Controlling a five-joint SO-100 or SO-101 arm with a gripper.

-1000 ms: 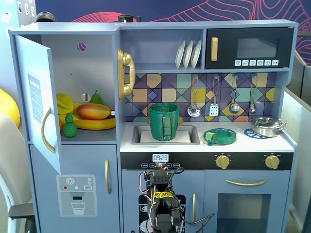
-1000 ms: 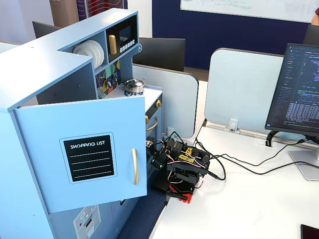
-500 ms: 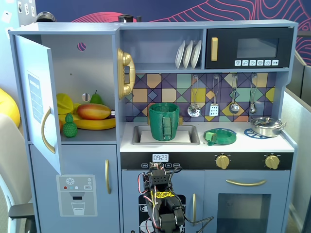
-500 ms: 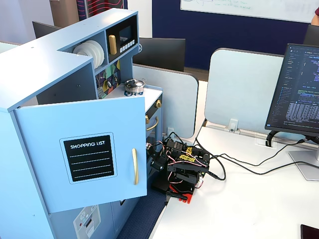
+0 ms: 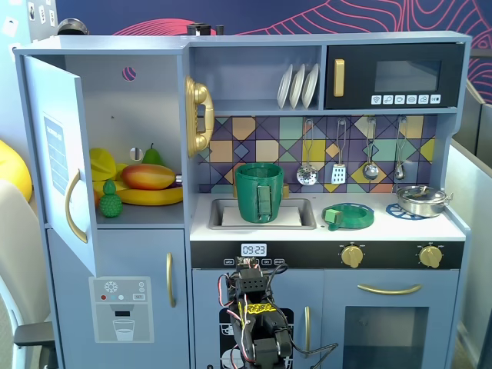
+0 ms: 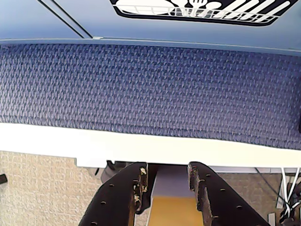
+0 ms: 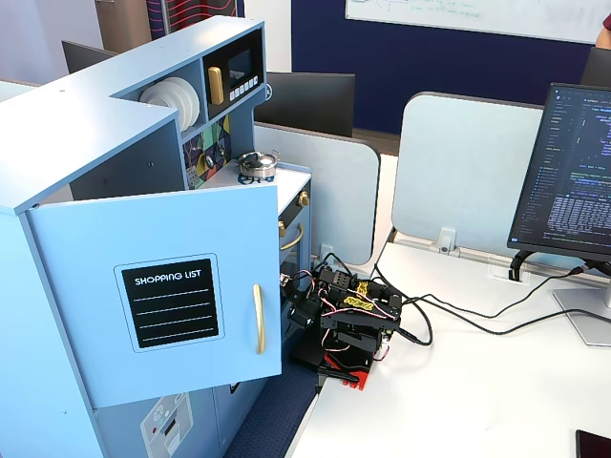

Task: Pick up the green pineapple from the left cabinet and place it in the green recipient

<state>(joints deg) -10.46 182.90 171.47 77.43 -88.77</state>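
Sitting on the shelf of the left cabinet (image 5: 146,100), the green pineapple (image 5: 111,201) stands upright at the shelf's front edge, at about 9 o'clock from the middle of the front fixed view. Its door (image 5: 60,161) hangs open, the curved gold handle (image 5: 71,207) just at 9 o'clock of the pineapple. Close at 2 o'clock of the pineapple lies a mango (image 5: 147,176) across a banana (image 5: 150,197), with a green pear (image 5: 152,156) behind them and a yellow fruit (image 5: 102,164) at the shelf's 10 o'clock side.

The green recipient (image 5: 259,192) stands upright in the sink (image 5: 223,211), well apart from the pineapple at its 3 o'clock, strap handle facing the camera. A flat green-and-blue dish (image 5: 348,215) lies on the counter at 3 o'clock of the sink, and a steel pot (image 5: 420,199) farther the same way.

The arm (image 5: 256,323) is folded low before the kitchen's lower doors, at 6 o'clock of the front view, far below the shelf. In the side fixed view it (image 7: 348,320) crouches on the white table (image 7: 477,391) beside the open door (image 7: 153,296). In the wrist view the gripper (image 6: 165,179) points down at 6 o'clock, its two dark fingers (image 6: 134,186) slightly apart with nothing between them, over blue carpet (image 6: 150,89).
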